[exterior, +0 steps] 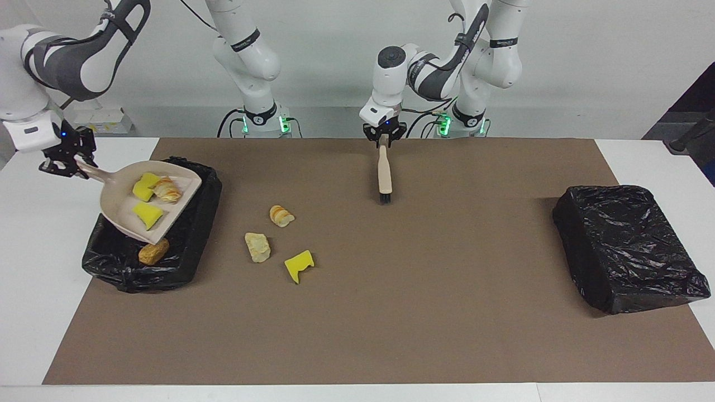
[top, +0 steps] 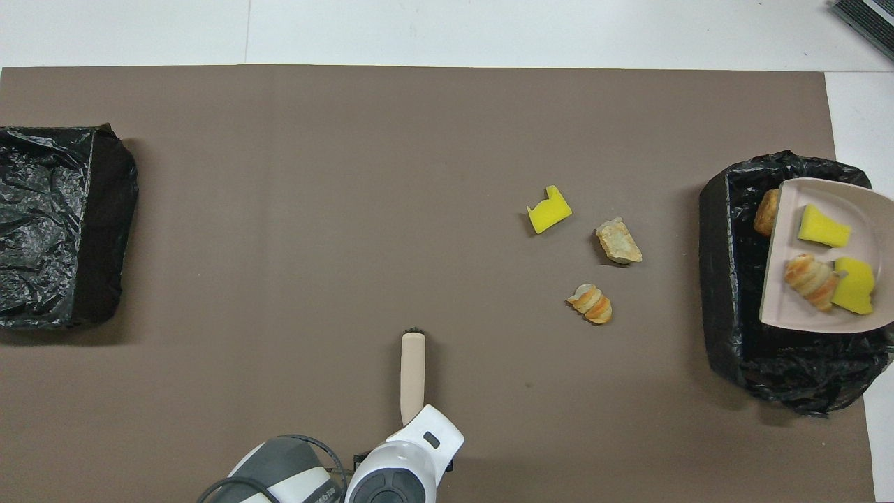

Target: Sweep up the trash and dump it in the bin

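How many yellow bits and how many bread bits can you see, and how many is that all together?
Yellow spongy chunks: 3, two in the dustpan at and, one on the mat.
Bread-like pieces: 4, at, and in the bin.
Total: 7.

Smooth beige plastic dustpan (exterior: 146, 207), glossy crinkled black bin liner (exterior: 190, 254), matt brown mat (exterior: 424, 290).

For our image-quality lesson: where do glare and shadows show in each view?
Facing view: sheen patches on the covered black bin, soft shadow beside it. Overhead view: its plastic glints in streaks; the loose yellow chunk casts a small soft shadow.
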Action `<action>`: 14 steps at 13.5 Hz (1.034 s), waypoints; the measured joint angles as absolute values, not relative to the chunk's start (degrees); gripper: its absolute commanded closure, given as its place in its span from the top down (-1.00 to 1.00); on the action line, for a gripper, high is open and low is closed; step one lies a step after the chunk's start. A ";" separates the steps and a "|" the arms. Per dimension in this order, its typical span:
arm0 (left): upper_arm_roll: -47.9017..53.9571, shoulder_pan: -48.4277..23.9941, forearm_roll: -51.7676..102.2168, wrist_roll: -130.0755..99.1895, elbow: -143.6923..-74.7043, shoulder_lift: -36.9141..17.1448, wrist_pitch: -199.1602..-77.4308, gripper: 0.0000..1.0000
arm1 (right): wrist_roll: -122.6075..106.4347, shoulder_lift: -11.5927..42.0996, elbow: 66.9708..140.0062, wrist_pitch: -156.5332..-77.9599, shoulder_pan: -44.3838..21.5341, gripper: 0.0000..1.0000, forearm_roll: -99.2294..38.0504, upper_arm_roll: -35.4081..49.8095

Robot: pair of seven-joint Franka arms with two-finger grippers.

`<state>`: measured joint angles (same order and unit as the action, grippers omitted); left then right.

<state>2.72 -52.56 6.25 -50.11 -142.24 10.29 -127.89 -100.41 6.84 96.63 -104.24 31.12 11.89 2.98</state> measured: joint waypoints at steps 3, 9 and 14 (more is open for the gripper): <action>2.22 -48.55 6.22 -45.17 -141.02 8.95 -127.37 1.00 | -97.87 7.64 97.21 -105.65 28.93 -1.00 27.74 3.56; 1.63 -32.90 0.99 -31.27 -128.48 7.88 -118.74 1.00 | -89.73 7.66 97.76 -101.28 22.64 -1.00 37.49 3.76; 1.44 -19.87 0.65 -14.65 -113.95 7.17 -111.55 1.00 | -85.98 7.57 97.71 -98.22 18.39 -1.00 42.27 3.87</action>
<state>1.44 -19.87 0.65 -14.65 -113.95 7.17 -111.55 -85.98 7.57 97.71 -98.22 18.39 42.27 3.87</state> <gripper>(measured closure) 0.000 0.687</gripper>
